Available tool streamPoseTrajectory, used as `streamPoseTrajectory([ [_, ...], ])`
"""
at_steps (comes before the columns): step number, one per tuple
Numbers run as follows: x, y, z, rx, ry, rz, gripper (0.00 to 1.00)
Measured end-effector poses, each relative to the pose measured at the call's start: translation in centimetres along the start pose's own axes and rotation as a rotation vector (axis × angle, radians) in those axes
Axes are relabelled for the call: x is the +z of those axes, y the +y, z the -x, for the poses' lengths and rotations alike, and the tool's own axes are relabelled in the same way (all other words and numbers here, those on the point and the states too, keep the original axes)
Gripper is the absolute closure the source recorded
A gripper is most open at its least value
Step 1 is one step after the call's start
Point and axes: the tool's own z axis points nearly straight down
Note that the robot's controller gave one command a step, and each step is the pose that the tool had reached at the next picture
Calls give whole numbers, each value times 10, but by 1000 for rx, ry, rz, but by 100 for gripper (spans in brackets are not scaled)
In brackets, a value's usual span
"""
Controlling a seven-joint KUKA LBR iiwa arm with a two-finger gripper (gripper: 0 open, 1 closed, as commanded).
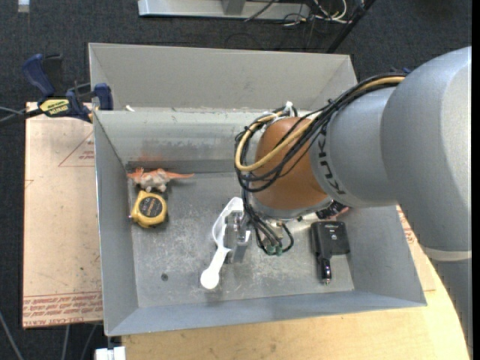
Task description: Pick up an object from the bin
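Note:
My gripper (238,240) reaches down into the middle of the bin, its metal fingers right against a white plastic spoon-like scoop (217,259). The scoop lies slanted, with its round end toward the front of the bin and its wider top under the fingers. Whether the fingers close on it is hidden by the wrist. A black rectangular device (329,247) lies on the floor to the gripper's right.
A yellow tape measure (148,209) lies at the left side of the bin, with a small orange toy dinosaur (155,177) just behind it at the back wall. The arm and its orange cover with cables hang over the bin's right half.

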Motion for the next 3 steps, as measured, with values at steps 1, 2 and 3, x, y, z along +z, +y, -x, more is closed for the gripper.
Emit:
streamPoseTrajectory([
  [1,0,0,0,0,0,0,100],
  [2,-38,-6,1,-20,9,-1,100],
  [3,-100,-3,-6,-45,3,-1,100],
])
